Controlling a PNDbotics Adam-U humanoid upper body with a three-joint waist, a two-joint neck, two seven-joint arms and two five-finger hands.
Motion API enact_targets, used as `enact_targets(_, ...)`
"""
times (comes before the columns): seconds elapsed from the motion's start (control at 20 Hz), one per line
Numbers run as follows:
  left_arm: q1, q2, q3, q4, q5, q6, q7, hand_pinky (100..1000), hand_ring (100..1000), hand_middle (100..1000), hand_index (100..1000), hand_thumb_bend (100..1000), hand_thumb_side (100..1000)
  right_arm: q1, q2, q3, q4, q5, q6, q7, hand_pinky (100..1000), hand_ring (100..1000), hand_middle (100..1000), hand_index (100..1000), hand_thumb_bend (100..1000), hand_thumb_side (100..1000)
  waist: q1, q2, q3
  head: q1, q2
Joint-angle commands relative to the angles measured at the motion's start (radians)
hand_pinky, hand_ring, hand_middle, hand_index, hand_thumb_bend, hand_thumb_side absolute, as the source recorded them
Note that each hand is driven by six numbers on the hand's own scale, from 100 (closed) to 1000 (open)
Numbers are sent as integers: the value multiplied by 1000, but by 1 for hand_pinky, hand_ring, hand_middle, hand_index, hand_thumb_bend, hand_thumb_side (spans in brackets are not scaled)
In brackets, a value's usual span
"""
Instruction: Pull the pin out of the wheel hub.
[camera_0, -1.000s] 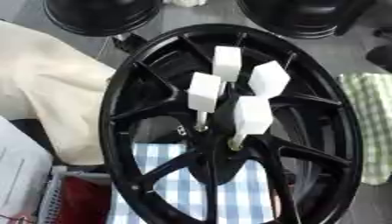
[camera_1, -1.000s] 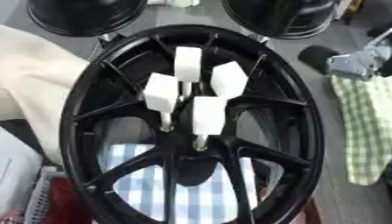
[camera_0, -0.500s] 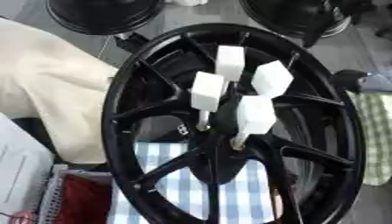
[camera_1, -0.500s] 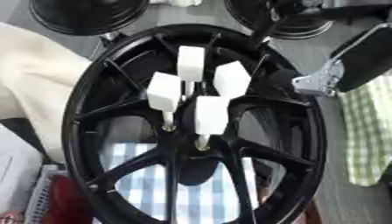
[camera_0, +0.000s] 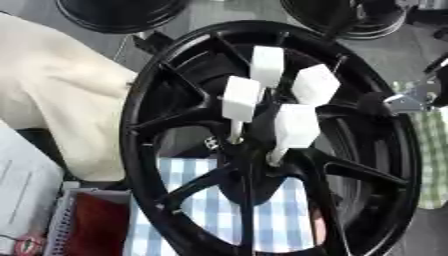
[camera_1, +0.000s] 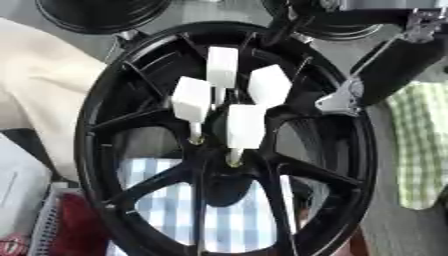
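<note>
Four white block-headed pins stand in the centre of the black spoked alloy wheel hub (camera_1: 219, 145), their thin stems seated in holes around the boss: the nearest pin (camera_1: 244, 127) lowest, a left pin (camera_1: 192, 100), a top pin (camera_1: 222, 67) and a right pin (camera_1: 269, 86). Their blocky heads stand well proud of the spokes, which should give fingers something to take hold of. The wheel lies face-up and tilted toward the camera, presenting the pins to a reach from above. The right robot hand (camera_1: 343, 101) comes in from the upper right, its silver tip over the rim near the right pin but touching nothing; whether its fingers are apart or together I cannot tell. The left robot hand is out of sight. Below the spokes a blue-and-white checked cloth (camera_0: 280, 220) probably cushions the wheel; a cream cloth (camera_0: 61, 100) lies left, a green checked cloth (camera_1: 424, 145) right.
</note>
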Motion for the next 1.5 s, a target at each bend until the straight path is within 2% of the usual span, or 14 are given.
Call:
enact_targets(0.05,-7,12,1,-21,0,-1,-4,814,728,673,837,249,757,-23,-4,4,15,19,30,-12,873,845,792,837,411,281,3,-14,2,-4,5)
enact_targets(0.45,-11,8,1,-21,-2,0,-4,815,728,673,837,246,763,-40,31,30,73,43,27,-19,873,844,794,839,407,293,-7,0,14,-10,8)
enact_targets(1.0,-17,0,2,-21,-5,1,-2,816,728,673,838,238,773,-33,51,33,137,78,-9,-11,874,846,800,843,407,291,-19,25,28,-16,15)
enact_targets(1.5,-18,-4,3,-21,-6,3,0,818,728,673,839,235,778,-26,55,27,180,98,-42,8,874,846,799,845,403,257,-21,32,29,-15,13)
